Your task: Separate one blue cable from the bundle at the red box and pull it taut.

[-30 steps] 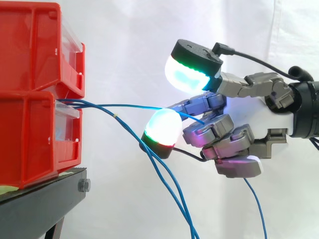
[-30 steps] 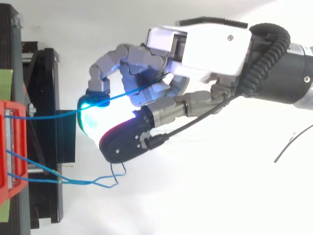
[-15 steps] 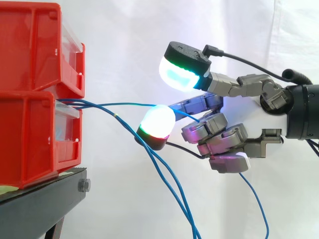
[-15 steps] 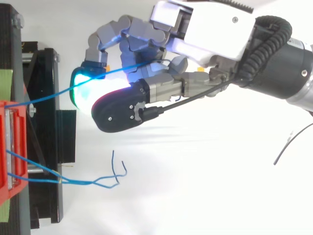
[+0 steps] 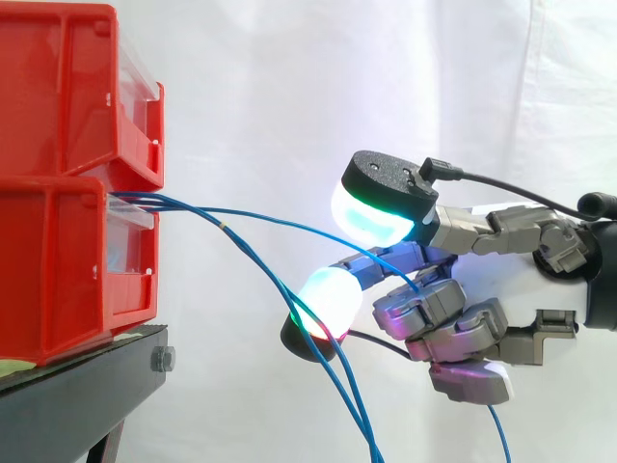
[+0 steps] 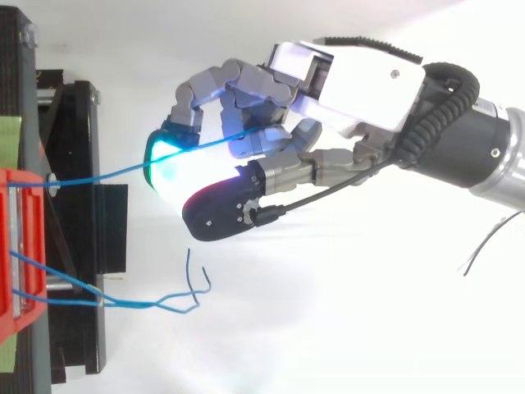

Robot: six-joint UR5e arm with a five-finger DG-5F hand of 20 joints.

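Hand [image 6: 361,78], fingers curled round one blue cable [image 6: 98,171] stretching to the red box [image 5: 58,260]; remaining cables [image 6: 135,304] droop below the fingers.

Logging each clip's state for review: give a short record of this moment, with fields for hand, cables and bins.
hand: shut on held cable, fingers curled round it
held cable: blue, runs from lower bin to hand, slightly sagging, apart from the rest
other cables: hang loose from the same bin
bins: two red, stacked on a black stand
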